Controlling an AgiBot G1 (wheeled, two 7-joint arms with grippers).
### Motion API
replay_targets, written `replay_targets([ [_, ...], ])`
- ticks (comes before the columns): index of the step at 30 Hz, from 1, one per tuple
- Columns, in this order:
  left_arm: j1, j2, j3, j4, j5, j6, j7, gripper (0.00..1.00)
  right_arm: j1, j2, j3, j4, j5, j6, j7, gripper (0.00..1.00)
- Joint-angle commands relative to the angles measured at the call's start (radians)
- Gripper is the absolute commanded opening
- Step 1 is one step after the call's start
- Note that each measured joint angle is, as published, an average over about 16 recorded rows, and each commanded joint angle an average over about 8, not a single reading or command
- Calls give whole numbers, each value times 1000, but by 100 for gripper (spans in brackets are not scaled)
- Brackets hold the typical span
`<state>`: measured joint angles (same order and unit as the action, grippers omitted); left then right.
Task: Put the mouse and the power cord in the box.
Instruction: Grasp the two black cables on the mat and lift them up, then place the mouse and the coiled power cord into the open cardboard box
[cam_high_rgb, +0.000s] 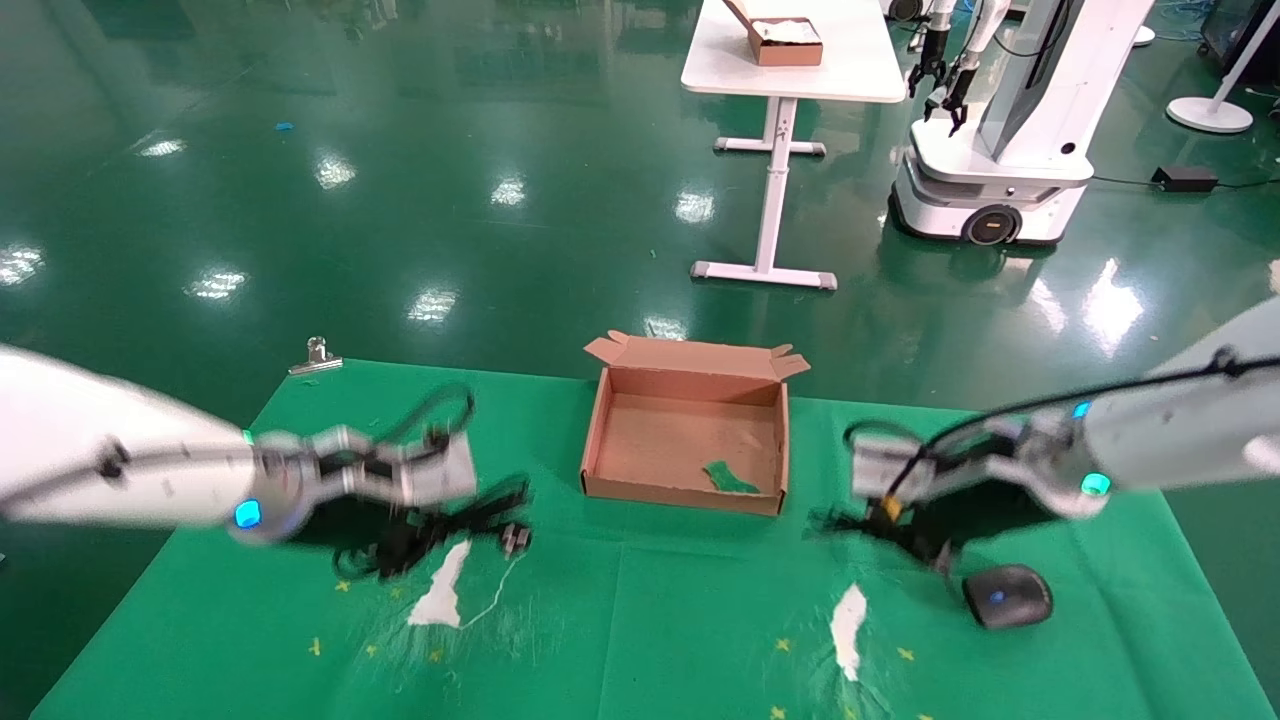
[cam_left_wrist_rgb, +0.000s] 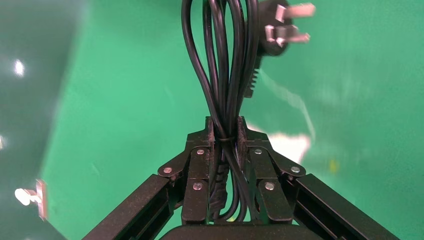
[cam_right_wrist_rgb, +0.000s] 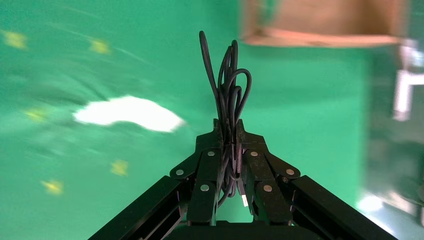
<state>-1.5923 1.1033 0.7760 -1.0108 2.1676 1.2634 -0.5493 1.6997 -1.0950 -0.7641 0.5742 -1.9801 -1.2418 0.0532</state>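
The brown cardboard box (cam_high_rgb: 600, 430) stands open at the middle of the green table, a green scrap (cam_high_rgb: 730, 478) inside it. To its left, my left gripper (cam_high_rgb: 405, 545) (cam_left_wrist_rgb: 227, 125) is shut on the looped power cord (cam_high_rgb: 460, 520) (cam_left_wrist_rgb: 224, 65). The cord's pronged plug (cam_high_rgb: 515, 540) (cam_left_wrist_rgb: 285, 27) hangs beyond the fingertips. Right of the box, my right gripper (cam_high_rgb: 915, 540) (cam_right_wrist_rgb: 228, 125) is shut on a bundle of the thin mouse cable (cam_right_wrist_rgb: 227, 80). The black mouse (cam_high_rgb: 1007, 596) with its blue light lies on the cloth just beside that gripper. The box (cam_right_wrist_rgb: 325, 25) also shows far off in the right wrist view.
White tears show in the green cloth (cam_high_rgb: 440, 590) (cam_high_rgb: 848, 615). A metal binder clip (cam_high_rgb: 317, 353) sits at the table's far left edge. Beyond the table stand a white desk (cam_high_rgb: 790, 75) with a smaller box and another robot (cam_high_rgb: 1000, 150).
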Motion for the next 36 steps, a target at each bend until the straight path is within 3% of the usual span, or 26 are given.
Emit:
replay_targets([
  [1,-29,-8,-22,-9,-42,26,-2,0,17,15,1,26,-10,9,12,0],
  [7,-75,82,-45,8,-81,-31,14,0,41,70,12,109,-37,34,74,0],
  [13,-72,213,-13,38,-38,-176,57,0,69,132,19,214,-76,29,154,0],
  [17,-49,262,73,47,11,-338,66,0,78,176,22,304,-97,3,214,0],
  [21,-25,275,221,58,77,-531,28,0,78,217,26,399,-108,-27,267,0],
  [22,-21,276,259,64,93,-573,11,5,77,226,27,420,-110,-33,279,0],
  [29,-36,278,463,97,153,-742,-134,93,66,272,35,531,-115,-61,335,0],
  [30,-43,278,483,98,155,-750,-154,100,64,277,36,542,-114,-63,341,0],
  [36,-75,277,579,99,163,-780,-253,100,51,297,46,587,-103,-62,360,0],
])
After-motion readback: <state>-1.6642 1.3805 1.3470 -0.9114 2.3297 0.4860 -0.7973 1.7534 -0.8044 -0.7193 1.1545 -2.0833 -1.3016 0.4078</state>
